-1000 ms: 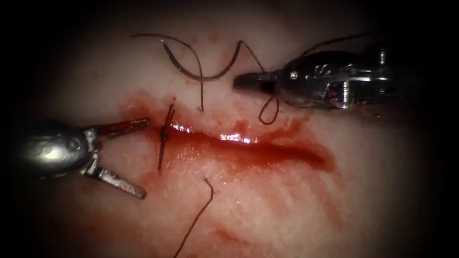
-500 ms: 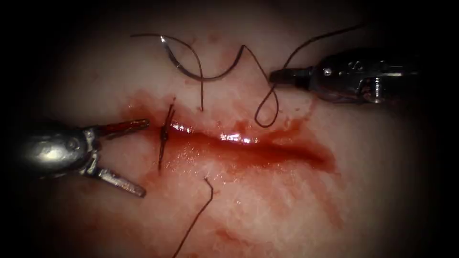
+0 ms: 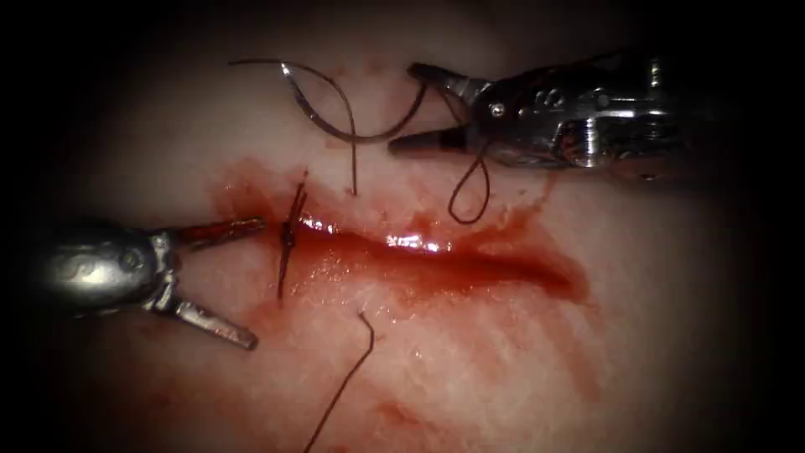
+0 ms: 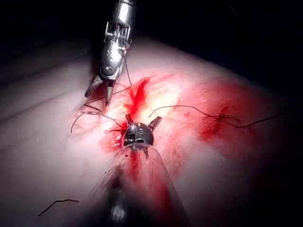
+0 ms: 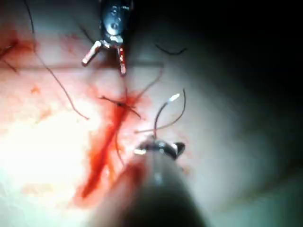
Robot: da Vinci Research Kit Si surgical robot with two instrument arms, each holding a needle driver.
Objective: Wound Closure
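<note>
While the needle (image 3: pixel 348 126) lies free on the tissue (image 3: pixel 470 352) beyond the cut (image 3: pixel 436 260), we see both end effectors, left (image 3: pixel 239 281) and right (image 3: pixel 411 109), wide open and empty.

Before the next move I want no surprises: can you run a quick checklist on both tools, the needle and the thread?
1. Left gripper open and holding nothing: ok.
2. Right gripper open and holding nothing: ok.
3. Needle free of the tissue, lying on it above the cut: ok.
4. Needle's swaged end between the right gripper's jaws: cannot tell.
5. Thread looped under the right tool, clear of the jaws: cannot tell.
6. Knot sitting at the cut's left end: ok.
</note>
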